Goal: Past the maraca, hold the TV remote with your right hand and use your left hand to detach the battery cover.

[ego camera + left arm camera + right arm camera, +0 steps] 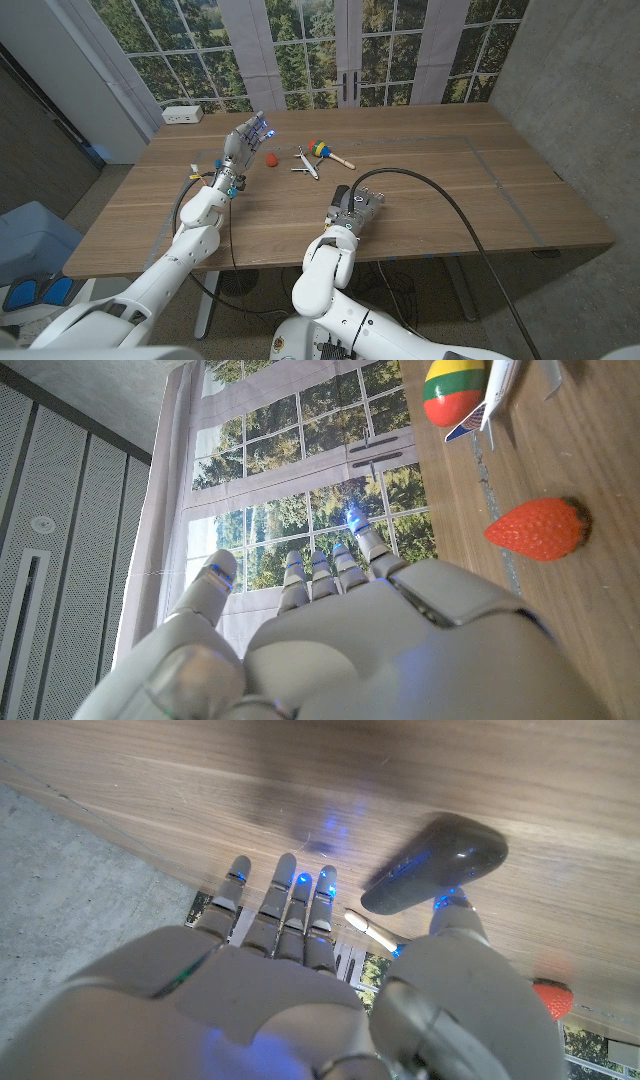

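The right hand stands near the worktop's near edge, around its middle; its fingers are extended and slightly apart, clamped on nothing. Just beside its thumb lies the dark, rounded plastic TV remote, on the wood; whether the thumb touches it I cannot tell. From the head camera the remote shows as a small dark shape at the hand's left, on the thumb side.

The left hand is raised above the worktop's left part, fingers spread and empty. Just beside it lies the small red plastic strawberry.

Toward the far edge lie the white toy aeroplane and the striped red, yellow and green maraca with a pale wooden handle, near each other.

The remote is probably light, stiff and smooth, so it may slide on the wood; I would take it by its long sides, battery cover facing up and free, leaving the cover's end for the left hand.

Bare wood stretches wide toward the worktop's right edge and between the two hands. The near edge lies close behind the right hand.
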Controlling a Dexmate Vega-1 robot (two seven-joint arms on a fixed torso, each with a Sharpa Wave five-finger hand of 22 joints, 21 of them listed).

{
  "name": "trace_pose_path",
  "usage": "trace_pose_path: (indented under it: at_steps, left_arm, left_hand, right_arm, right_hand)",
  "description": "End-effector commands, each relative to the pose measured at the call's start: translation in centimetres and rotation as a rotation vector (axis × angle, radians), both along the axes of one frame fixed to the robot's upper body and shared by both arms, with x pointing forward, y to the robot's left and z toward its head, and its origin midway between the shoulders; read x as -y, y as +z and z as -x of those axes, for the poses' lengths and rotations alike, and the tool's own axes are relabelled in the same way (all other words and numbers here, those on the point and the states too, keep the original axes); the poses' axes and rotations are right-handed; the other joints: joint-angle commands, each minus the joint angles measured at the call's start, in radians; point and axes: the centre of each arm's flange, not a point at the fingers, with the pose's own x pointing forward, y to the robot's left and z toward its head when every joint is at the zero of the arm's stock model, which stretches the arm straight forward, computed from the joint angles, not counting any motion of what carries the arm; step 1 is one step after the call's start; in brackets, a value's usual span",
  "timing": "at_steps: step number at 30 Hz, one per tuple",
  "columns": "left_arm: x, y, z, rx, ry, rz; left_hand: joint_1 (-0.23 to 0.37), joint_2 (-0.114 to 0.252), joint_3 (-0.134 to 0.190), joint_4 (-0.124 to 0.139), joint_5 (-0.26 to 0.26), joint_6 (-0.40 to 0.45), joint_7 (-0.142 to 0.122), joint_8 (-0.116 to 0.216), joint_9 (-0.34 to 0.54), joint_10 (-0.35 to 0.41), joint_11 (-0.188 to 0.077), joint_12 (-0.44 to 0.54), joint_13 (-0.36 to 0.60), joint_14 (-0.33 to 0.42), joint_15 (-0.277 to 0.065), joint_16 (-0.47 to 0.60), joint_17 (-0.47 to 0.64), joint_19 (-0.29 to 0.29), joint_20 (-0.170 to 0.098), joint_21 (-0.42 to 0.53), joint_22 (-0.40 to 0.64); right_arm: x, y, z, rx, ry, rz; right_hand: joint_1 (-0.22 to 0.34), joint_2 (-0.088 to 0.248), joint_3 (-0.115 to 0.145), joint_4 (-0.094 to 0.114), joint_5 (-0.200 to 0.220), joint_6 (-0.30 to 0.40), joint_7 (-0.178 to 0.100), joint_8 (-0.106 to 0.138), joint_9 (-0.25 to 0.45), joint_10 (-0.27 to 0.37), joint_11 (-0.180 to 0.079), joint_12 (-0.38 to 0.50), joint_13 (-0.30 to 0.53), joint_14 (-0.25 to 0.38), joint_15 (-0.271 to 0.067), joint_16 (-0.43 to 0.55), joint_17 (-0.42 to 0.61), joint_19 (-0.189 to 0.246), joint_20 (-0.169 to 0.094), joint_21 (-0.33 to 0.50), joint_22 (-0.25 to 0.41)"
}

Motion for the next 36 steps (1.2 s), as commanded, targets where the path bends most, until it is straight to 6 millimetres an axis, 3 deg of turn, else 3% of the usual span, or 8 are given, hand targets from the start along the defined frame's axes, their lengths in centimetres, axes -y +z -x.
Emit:
trace_pose_path:
  at_steps: [1, 7, 11, 17, 25, 28, 30, 36]
  left_arm:
    - [0.2, 0.1, -0.5, -0.009, -0.005, 0.003]
    - [0.3, 0.4, -0.9, -0.013, -0.016, -0.007]
    - [0.3, 0.6, -1.1, -0.006, -0.027, -0.010]
    - [0.3, 0.8, -1.3, 0.007, -0.038, -0.012]
    - [-0.1, 0.9, -1.1, 0.020, -0.035, -0.013]
    - [-0.2, 0.9, -1.0, 0.023, -0.035, -0.011]
    - [-0.2, 0.8, -0.9, 0.021, -0.037, -0.010]
    - [-0.2, 0.7, -0.8, 0.021, -0.037, -0.008]
  left_hand:
    - [0.002, 0.043, 0.002, -0.010, 0.004, 0.007, 0.004, 0.001, 0.003, 0.006, -0.002, 0.004, 0.004, 0.006, -0.011, -0.002, 0.002, 0.007, -0.007, -0.005, 0.002]
    - [0.006, 0.045, 0.000, -0.015, 0.003, 0.005, 0.003, 0.000, 0.003, 0.003, -0.001, 0.003, 0.004, 0.005, -0.011, -0.002, 0.001, 0.009, -0.007, -0.008, 0.003]
    - [0.007, 0.046, -0.002, -0.017, 0.002, 0.004, 0.003, 0.000, 0.003, 0.003, -0.003, 0.003, 0.004, 0.004, -0.010, -0.002, 0.002, 0.009, -0.006, -0.011, 0.003]
    - [0.008, 0.045, -0.006, -0.018, 0.001, 0.003, 0.001, 0.000, 0.003, 0.003, -0.003, 0.003, 0.004, 0.003, -0.011, -0.002, 0.002, 0.010, -0.007, -0.014, 0.003]
    - [0.007, 0.045, -0.010, -0.019, 0.000, 0.004, 0.000, 0.000, 0.003, 0.004, -0.002, 0.003, 0.004, 0.003, -0.011, -0.001, 0.003, 0.011, -0.006, -0.017, 0.003]
    - [0.008, 0.045, -0.012, -0.020, -0.001, 0.005, 0.000, 0.001, 0.004, 0.004, -0.002, 0.003, 0.004, 0.004, -0.011, -0.001, 0.003, 0.012, -0.005, -0.018, 0.003]
    - [0.008, 0.046, -0.012, -0.020, -0.001, 0.006, 0.000, 0.001, 0.004, 0.004, -0.003, 0.003, 0.004, 0.003, -0.011, -0.001, 0.003, 0.013, -0.006, -0.019, 0.003]
    - [0.008, 0.045, -0.014, -0.022, -0.001, 0.007, 0.000, 0.001, 0.004, 0.004, -0.003, 0.003, 0.004, 0.003, -0.011, -0.001, 0.003, 0.014, -0.005, -0.022, 0.003]
  right_arm:
    - [-1.0, 0.6, 0.0, 0.025, 0.034, 0.032]
    - [-1.9, 0.6, 0.0, 0.015, 0.050, 0.051]
    - [-2.7, 0.5, -0.1, -0.025, 0.033, 0.095]
    - [-3.6, 0.4, -0.3, -0.085, 0.011, 0.146]
    - [-3.9, 0.4, -0.4, -0.123, -0.040, 0.165]
    - [-3.9, 0.4, -0.3, -0.110, -0.042, 0.156]
    - [-3.9, 0.4, -0.4, -0.096, -0.039, 0.149]
    - [-3.8, 0.2, -0.5, -0.089, -0.020, 0.140]
  right_hand:
    - [-0.013, 0.019, 0.000, 0.011, -0.016, 0.020, -0.006, 0.022, 0.014, 0.015, -0.008, 0.013, 0.010, 0.023, -0.006, 0.004, 0.011, 0.015, 0.002, -0.002, 0.004]
    - [0.032, 0.020, 0.012, -0.019, -0.033, 0.004, 0.001, 0.034, 0.028, 0.009, -0.001, 0.016, 0.019, 0.022, 0.003, 0.006, 0.020, 0.013, 0.004, -0.011, 0.003]
    - [0.060, 0.026, 0.016, -0.036, -0.057, -0.072, 0.021, 0.033, 0.051, -0.057, 0.023, 0.004, 0.037, -0.030, 0.031, -0.008, 0.039, -0.024, 0.005, -0.039, 0.004]
    - [0.077, 0.031, 0.017, -0.041, -0.073, -0.120, 0.032, 0.036, 0.069, -0.104, 0.034, -0.002, 0.052, -0.059, 0.038, -0.013, 0.055, -0.047, 0.006, -0.059, 0.005]
    - [0.066, 0.050, 0.008, -0.035, -0.100, 0.010, 0.001, 0.134, 0.106, -0.030, 0.017, 0.062, 0.089, 0.038, 0.002, 0.052, 0.106, -0.016, 0.004, -0.074, 0.008]
    - [0.103, 0.051, 0.011, -0.051, -0.100, 0.136, -0.017, 0.224, 0.144, 0.041, 0.000, 0.127, 0.126, 0.126, -0.030, 0.127, 0.161, 0.064, 0.000, -0.064, 0.009]
    - [0.134, 0.052, 0.019, -0.052, -0.096, 0.258, -0.047, 0.280, 0.138, 0.137, -0.040, 0.192, 0.153, 0.200, -0.075, 0.160, 0.175, 0.113, -0.004, -0.061, 0.009]
    - [0.211, 0.105, 0.080, -0.058, -0.097, 0.389, -0.064, 0.302, 0.077, 0.241, -0.103, 0.233, 0.127, 0.273, -0.129, 0.163, 0.182, 0.177, -0.048, -0.052, 0.007]
